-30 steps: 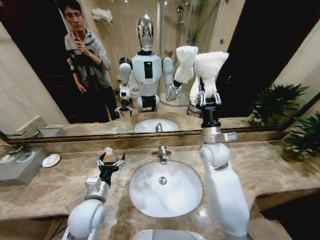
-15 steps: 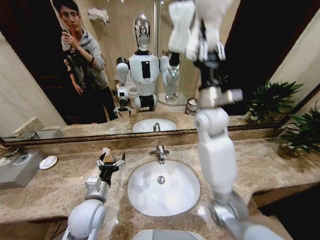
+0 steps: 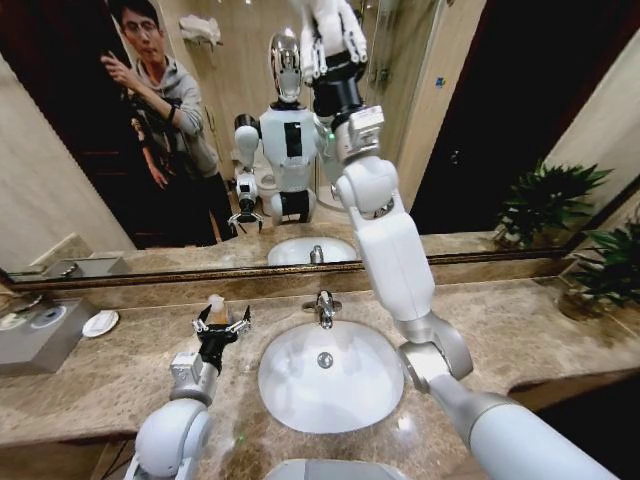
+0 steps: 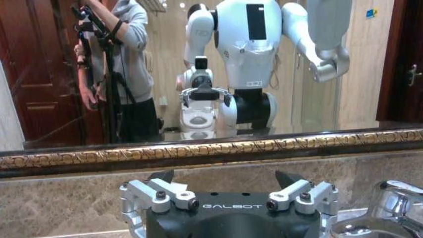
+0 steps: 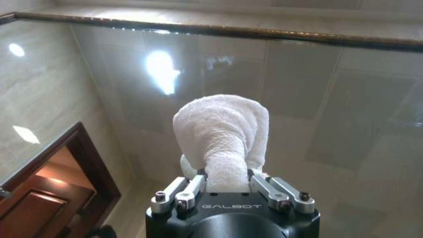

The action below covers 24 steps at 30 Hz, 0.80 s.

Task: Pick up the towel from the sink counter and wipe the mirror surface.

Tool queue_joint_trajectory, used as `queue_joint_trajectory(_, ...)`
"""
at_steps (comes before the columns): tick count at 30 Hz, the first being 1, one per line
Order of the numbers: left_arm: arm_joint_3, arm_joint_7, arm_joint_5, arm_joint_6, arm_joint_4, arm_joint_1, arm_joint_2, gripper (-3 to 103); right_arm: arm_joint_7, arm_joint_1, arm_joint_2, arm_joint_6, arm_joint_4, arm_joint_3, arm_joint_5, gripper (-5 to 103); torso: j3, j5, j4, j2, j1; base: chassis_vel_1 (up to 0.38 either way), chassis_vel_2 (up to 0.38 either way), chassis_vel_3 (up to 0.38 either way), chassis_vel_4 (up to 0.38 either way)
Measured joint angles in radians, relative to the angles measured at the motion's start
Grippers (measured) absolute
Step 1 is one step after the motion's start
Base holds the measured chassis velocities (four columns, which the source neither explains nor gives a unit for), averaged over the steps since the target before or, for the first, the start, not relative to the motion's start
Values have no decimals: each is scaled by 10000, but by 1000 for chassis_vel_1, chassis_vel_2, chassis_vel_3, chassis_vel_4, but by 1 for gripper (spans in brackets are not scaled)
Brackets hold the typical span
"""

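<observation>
The white fluffy towel (image 5: 225, 134) is pinched between the fingers of my right gripper (image 5: 226, 181), which is shut on it. In the head view that right gripper (image 3: 330, 40) is raised high against the mirror surface (image 3: 480, 120), above the basin, with the towel (image 3: 325, 10) at the picture's top edge. The towel's tip meets the mirror surface (image 5: 330, 99). My left gripper (image 3: 222, 322) hovers low over the sink counter (image 3: 520, 340), left of the faucet, open and holding nothing. Its wrist view has the left gripper (image 4: 226, 177) facing the mirror's bronze-gold frame (image 4: 198, 148).
An oval white basin (image 3: 330, 375) and chrome faucet (image 3: 323, 308) sit mid-counter. A round white soap dish (image 3: 101, 322) and a grey box (image 3: 35, 335) lie at the far left. Green plants (image 3: 600, 270) stand at the right end. A person is reflected in the mirror.
My right arm has swung up and to the left across the mirror with the towel in its grip. The left arm has stayed where it was.
</observation>
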<state>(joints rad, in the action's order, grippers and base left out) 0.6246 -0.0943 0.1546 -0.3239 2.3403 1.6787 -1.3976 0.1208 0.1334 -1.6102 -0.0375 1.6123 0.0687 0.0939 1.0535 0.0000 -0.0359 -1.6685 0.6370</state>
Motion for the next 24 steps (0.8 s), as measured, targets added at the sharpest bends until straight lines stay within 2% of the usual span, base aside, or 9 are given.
queue_joint_trajectory(6,0,0,0,0,0,0,0,100,-26,251,3,49,192,465,-98,22,0,-6,-8,0,-1,0,0,0,0)
queue_joint_trajectory(9,0,0,0,0,0,0,1,100,50,499,16,7,709,1126,-358,22,5,4,7,2,7,0,0,0,0)
queue_joint_trajectory(17,0,0,0,0,0,0,0,100,81,575,22,-3,991,1965,-493,22,4,2,4,2,7,0,0,0,0)
queue_joint_trajectory(21,0,0,0,0,0,0,1,100,-59,737,27,140,984,1654,-655,22,3,-1,0,2,5,0,0,0,0)
queue_joint_trajectory(24,0,0,0,0,0,-2,0,100,-459,1129,25,459,1010,845,-717,22,2,-3,-2,2,4,0,0,0,0)
